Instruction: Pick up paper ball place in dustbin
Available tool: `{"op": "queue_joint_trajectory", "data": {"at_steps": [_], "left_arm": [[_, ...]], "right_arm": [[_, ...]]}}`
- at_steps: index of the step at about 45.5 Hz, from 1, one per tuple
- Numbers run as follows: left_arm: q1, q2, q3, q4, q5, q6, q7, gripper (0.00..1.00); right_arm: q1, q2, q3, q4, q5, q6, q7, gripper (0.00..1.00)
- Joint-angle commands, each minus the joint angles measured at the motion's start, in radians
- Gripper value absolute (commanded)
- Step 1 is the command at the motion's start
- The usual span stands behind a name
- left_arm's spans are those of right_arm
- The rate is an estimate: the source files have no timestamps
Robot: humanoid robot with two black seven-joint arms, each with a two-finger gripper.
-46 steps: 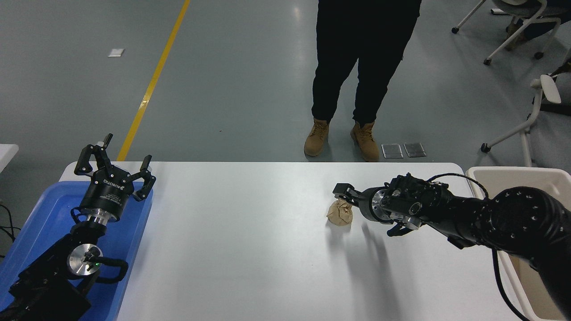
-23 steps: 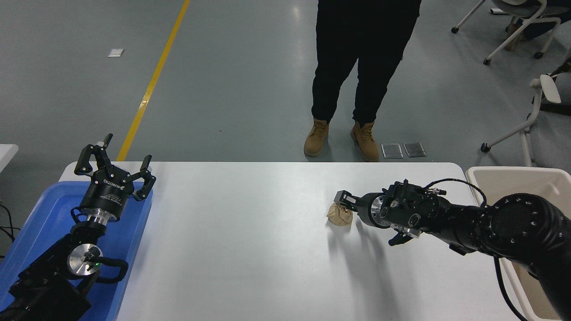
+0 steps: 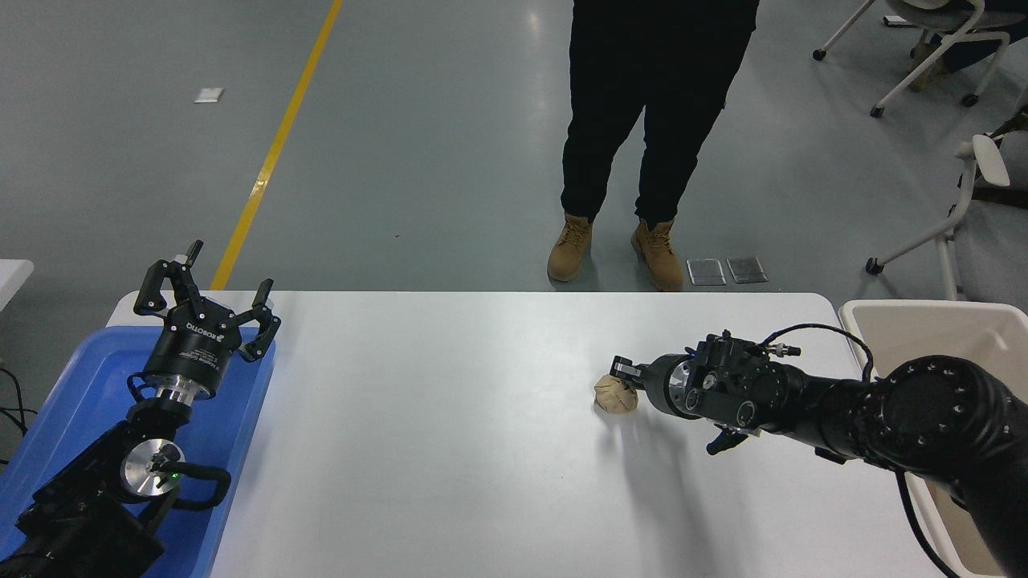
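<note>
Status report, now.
Right tool down on paper ball, grip unconfirmed. Left tool open, parked over blue tray. Ball on table; path to dustbin clear.

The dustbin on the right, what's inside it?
The dustbin shows only bare cream inner wall and nothing lying in that part. The right arm covers most of its inside, so the bottom cannot be seen. The paper ball is on the table at the right gripper.

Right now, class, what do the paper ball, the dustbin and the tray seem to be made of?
The paper ball: tan-brown crumpled paper, matt, shown by its wrinkles and folds. The dustbin: probably plastic, cream-beige, with smooth walls and a rounded rim. The tray: likely plastic, blue, slightly glossy, since its floor reflects light.
</note>
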State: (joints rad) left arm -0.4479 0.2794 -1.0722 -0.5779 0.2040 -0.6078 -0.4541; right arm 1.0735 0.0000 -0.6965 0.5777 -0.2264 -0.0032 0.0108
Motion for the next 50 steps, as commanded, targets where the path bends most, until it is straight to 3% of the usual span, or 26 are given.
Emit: {"op": "queue_joint_trajectory", "data": {"at_steps": [1,13,31,50], "left_arm": [[0.000,0.000,0.000,0.000,0.000,0.000,0.000,0.98],[0.000,0.000,0.000,0.000,0.000,-0.001,0.002,0.98],[0.000,0.000,0.000,0.000,0.000,0.000,0.000,0.98],[0.000,0.000,0.000,0.001,0.000,0.000,0.000,0.98]], "right_arm": [[0.058,0.000,-0.003,0.025,-0.013,0.006,0.000,0.00],[0.264,0.000,-0.008,0.203,-0.007,0.031,-0.012,0.00],[0.680,-0.360,-0.061,0.543,-0.001,0.189,-0.015,0.00],[0.971,-0.561,-0.057,0.616,0.001,0.405,-0.012,0.00]]}}
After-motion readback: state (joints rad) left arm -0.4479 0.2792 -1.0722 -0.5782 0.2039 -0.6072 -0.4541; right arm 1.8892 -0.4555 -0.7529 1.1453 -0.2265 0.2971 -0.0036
